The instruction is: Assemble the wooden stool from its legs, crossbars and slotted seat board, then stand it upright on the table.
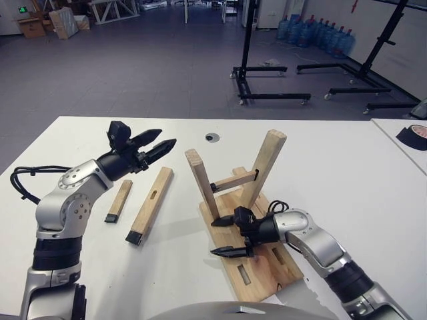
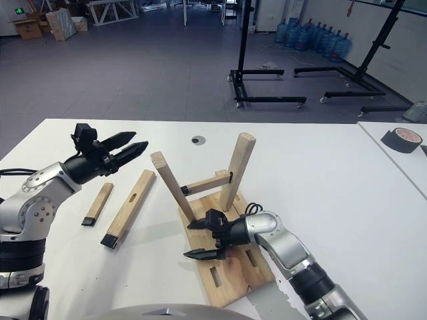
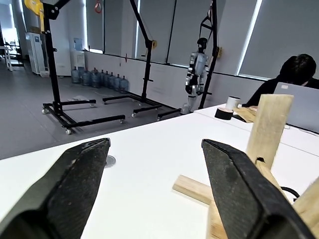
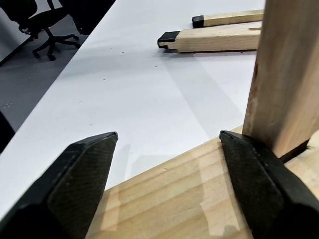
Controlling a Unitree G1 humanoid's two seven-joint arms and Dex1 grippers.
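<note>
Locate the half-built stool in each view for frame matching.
Left eye: half-built stool at table centre.
Right eye: seat board, lower centre.
Left wrist: far leg and crossbar beyond left gripper.
Right wrist: seat board ahead of right gripper, near leg beside it.
Landmark: slotted loose leg left of it, eye and right wrist views.

We see a white table [image 1: 347, 173] with the seat board [image 1: 263, 267] lying flat and, to its left, a long slotted leg [image 1: 150, 205] beside a shorter piece [image 1: 119, 200].
</note>
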